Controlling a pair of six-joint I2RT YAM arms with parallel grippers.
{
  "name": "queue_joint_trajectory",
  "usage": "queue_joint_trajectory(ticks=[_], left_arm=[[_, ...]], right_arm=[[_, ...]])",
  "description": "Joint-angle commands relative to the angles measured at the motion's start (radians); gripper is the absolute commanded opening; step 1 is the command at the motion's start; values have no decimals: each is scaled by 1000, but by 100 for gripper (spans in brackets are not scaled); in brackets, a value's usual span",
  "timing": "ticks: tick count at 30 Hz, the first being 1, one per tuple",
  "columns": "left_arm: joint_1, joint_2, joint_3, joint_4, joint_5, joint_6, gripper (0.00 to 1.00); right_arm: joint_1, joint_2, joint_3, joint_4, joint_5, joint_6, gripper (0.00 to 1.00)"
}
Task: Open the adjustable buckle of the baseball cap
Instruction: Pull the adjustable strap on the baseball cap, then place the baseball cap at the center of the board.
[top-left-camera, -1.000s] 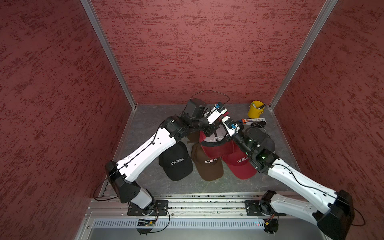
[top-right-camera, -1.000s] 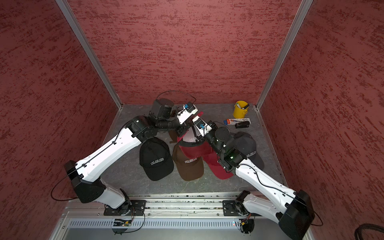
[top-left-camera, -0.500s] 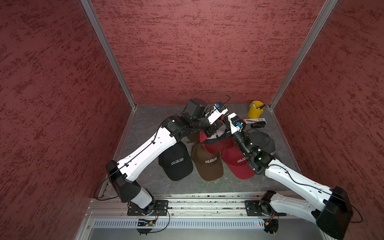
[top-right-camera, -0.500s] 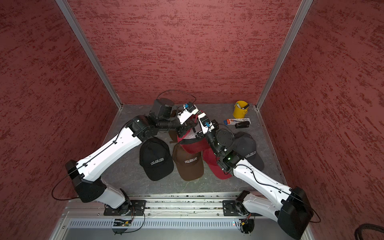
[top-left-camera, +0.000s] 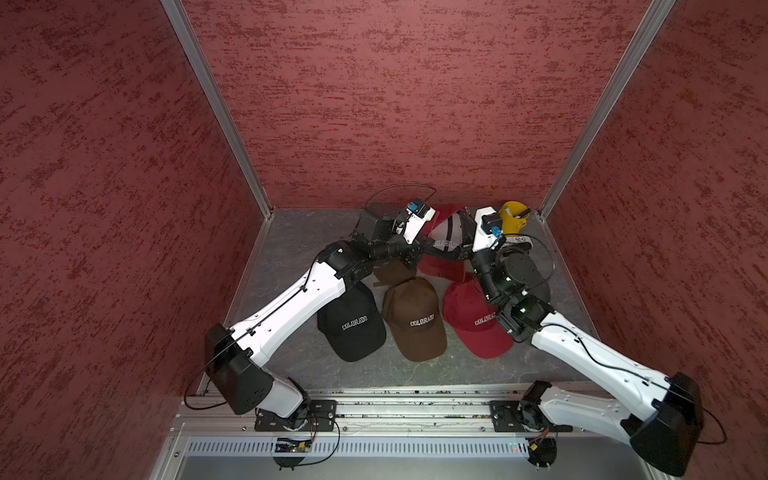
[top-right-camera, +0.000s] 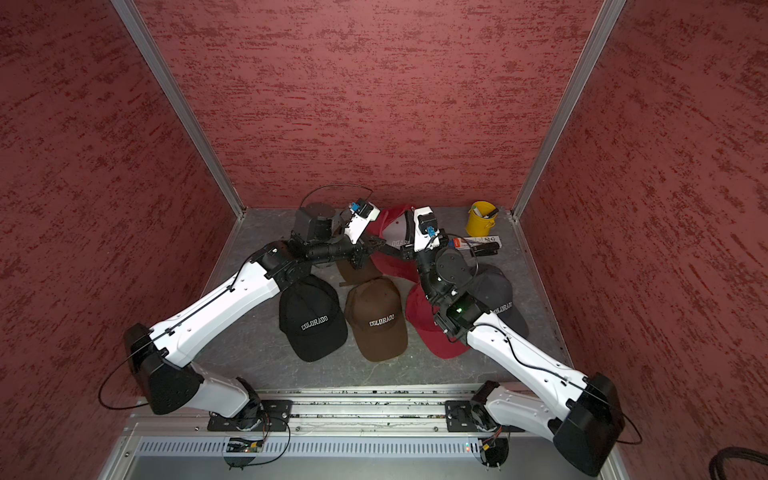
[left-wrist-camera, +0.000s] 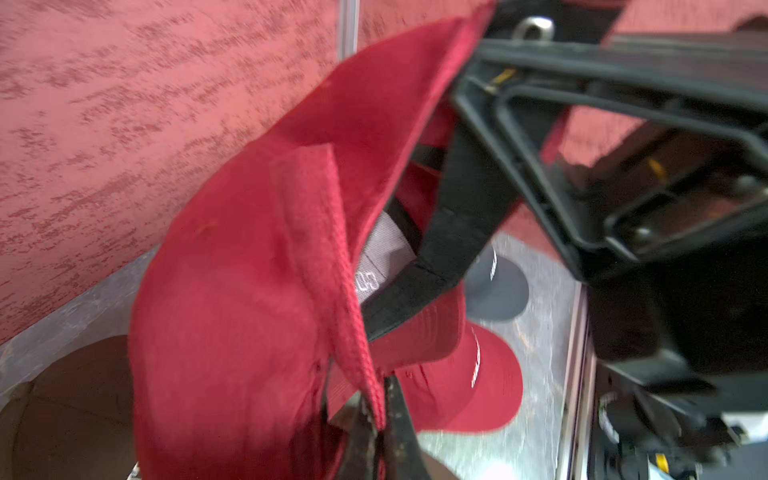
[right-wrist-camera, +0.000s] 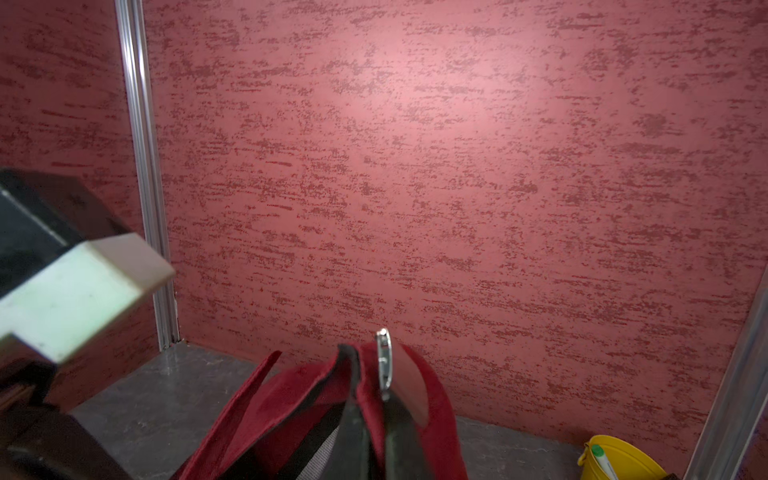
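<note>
Cap: red baseball cap is held above the desk's rear.
Left fingers: pinched on the strap.
Right fingers: clamped on the cap beside the buckle.
Progress: both grips are set; strap release is unconfirmed.

Light is even, fairly bright; soft glare sits on the far wall; the left wrist view smears, perhaps from motion.
</note>
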Motion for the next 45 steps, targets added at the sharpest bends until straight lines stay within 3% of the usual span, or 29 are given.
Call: queue_joint_trajectory(ticks=[1, 2, 4, 12, 19, 24, 27, 31, 40, 43, 45], left_arm=[[42, -26, -34, 156, -94, -169, 35], [61, -25, -39, 167, -125, -212, 45], [108, -28, -52, 180, -140, -300, 54], [108, -127, -192, 177, -258, -298, 66], [-102, -183, -359, 414, -216, -90, 71], [-191, -120, -394, 569, -223, -55, 77], [-233, -74, -401, 639, -296, -36, 85], [-269, -14, -429, 750, -437, -18, 87], [-276, 95, -399, 770, -534, -27, 82], [-272, 107, -392, 743, -532, -13, 65], [-266, 103, -383, 712, -529, -17, 43]], right_arm=[[4, 20, 76, -53, 93, 84, 0], [4, 28, 91, -68, 109, 103, 0], [3, 49, 130, -110, 143, 145, 0], [6, 115, 257, -239, 190, 274, 0], [6, 151, 340, -314, 211, 356, 0], [6, 167, 387, -354, 208, 421, 0], [6, 178, 408, -371, 191, 449, 0], [6, 180, 415, -393, 186, 489, 0], [6, 167, 412, -410, 179, 535, 0], [7, 164, 403, -412, 176, 547, 0], [7, 160, 395, -409, 177, 548, 0]])
